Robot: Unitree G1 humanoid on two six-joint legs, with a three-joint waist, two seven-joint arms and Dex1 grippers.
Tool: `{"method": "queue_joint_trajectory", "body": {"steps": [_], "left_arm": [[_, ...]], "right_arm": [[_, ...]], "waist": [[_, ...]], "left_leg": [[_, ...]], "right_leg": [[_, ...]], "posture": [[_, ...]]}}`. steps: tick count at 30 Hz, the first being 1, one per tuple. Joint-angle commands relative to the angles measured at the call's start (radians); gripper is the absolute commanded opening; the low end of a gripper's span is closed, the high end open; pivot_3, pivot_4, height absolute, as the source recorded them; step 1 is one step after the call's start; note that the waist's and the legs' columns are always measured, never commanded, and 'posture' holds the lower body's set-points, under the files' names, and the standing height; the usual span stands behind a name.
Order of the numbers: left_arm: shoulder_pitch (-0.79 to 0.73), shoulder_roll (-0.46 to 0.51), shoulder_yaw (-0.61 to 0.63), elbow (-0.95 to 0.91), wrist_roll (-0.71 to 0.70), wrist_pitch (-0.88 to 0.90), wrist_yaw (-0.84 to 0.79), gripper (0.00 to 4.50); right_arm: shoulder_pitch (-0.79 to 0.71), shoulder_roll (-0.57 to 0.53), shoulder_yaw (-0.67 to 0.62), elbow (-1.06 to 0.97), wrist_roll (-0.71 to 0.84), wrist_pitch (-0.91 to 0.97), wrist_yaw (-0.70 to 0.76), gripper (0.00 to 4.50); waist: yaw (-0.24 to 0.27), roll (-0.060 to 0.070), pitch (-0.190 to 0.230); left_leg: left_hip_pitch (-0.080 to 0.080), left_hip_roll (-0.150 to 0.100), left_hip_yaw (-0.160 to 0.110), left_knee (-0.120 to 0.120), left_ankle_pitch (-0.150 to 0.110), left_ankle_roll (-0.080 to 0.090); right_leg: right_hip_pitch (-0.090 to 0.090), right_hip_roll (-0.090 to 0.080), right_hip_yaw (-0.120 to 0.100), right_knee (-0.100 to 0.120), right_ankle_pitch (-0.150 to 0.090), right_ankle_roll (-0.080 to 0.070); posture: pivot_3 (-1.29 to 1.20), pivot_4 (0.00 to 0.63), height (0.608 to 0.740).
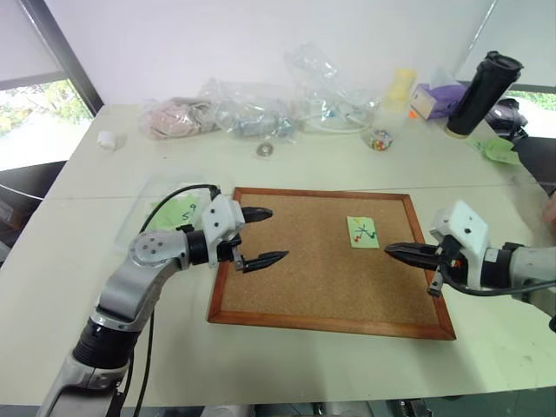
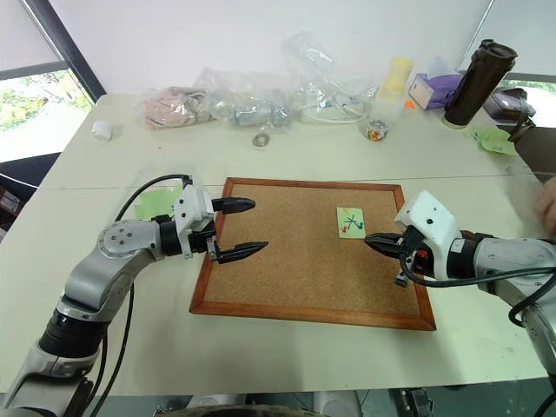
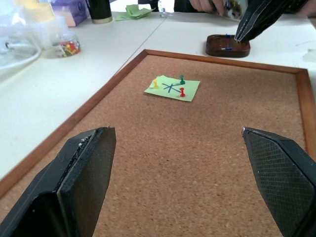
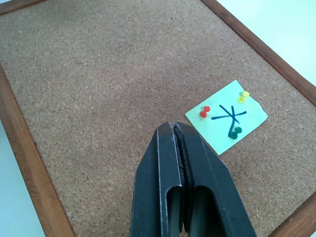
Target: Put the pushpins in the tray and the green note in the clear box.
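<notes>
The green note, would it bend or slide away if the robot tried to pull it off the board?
The green note looks like thin paper, so it would probably flop and bend. Three pushpins, red, yellow and green, stand in it, so it likely won't slide; tugging might tear it.

The clear box [image 1: 165, 207] at the left of the frame lies partly behind the left tool [image 1: 261, 236]. A person's hand [image 2: 547, 204] is cut off by the right edge.
</notes>
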Motion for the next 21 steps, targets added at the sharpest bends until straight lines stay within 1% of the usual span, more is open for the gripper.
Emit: {"method": "queue_joint_trajectory", "body": {"steps": [1, 6, 21], "left_arm": [[-0.014, 0.007, 0.025, -0.038, -0.017, 0.001, 0.007, 4.48], [-0.020, 0.003, 0.026, -0.046, -0.038, 0.029, 0.011, 4.48], [-0.022, 0.002, 0.006, 0.009, -0.019, -0.015, -0.014, 4.48]], "right_arm": [[-0.010, -0.021, -0.038, -0.006, -0.003, -0.019, 0.006, 0.00], [-0.012, -0.017, -0.033, -0.004, -0.008, -0.021, 0.003, 0.00], [-0.017, -0.003, -0.019, -0.008, -0.014, -0.030, -0.015, 0.00]], "waist": [[0.001, 0.000, 0.000], [0.000, 0.000, 0.000], [0.000, 0.000, 0.000]], "left_leg": [[0.000, 0.000, 0.000, 0.000, 0.000, 0.000], [0.000, 0.000, 0.000, 0.000, 0.000, 0.000], [0.000, 0.000, 0.000, 0.000, 0.000, 0.000]], "right_leg": [[0.000, 0.000, 0.000, 0.000, 0.000, 0.000], [0.000, 0.000, 0.000, 0.000, 0.000, 0.000], [0.000, 0.000, 0.000, 0.000, 0.000, 0.000]], "posture": [[0.00, 0.150, 0.740], [0.00, 0.150, 0.740], [0.00, 0.150, 0.740]]}}
